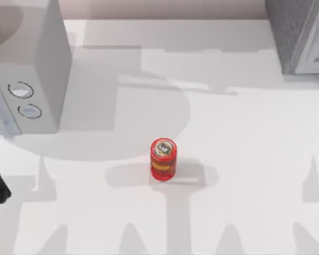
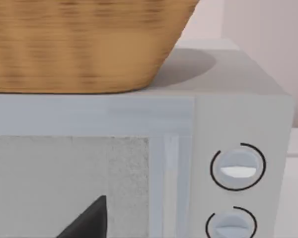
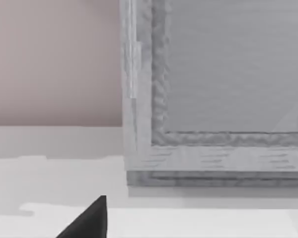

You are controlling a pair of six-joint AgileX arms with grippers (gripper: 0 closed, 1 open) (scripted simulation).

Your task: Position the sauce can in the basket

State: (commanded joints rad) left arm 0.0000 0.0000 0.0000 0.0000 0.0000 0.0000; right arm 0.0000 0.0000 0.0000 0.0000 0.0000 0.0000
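While the sauce can [image 1: 163, 159] stands upright alone mid-table [image 1: 244, 159], well apart from the microwave [image 1: 29, 74] at left and grey cabinet [image 1: 300, 34] at right, the wicker basket [image 2: 79, 44] sits atop the microwave; finger spread of either gripper: cannot tell.

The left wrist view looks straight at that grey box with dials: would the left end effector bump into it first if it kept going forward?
Probably yes: the microwave's front door lies straight ahead, beneath the basket on top. Depth is unclear.
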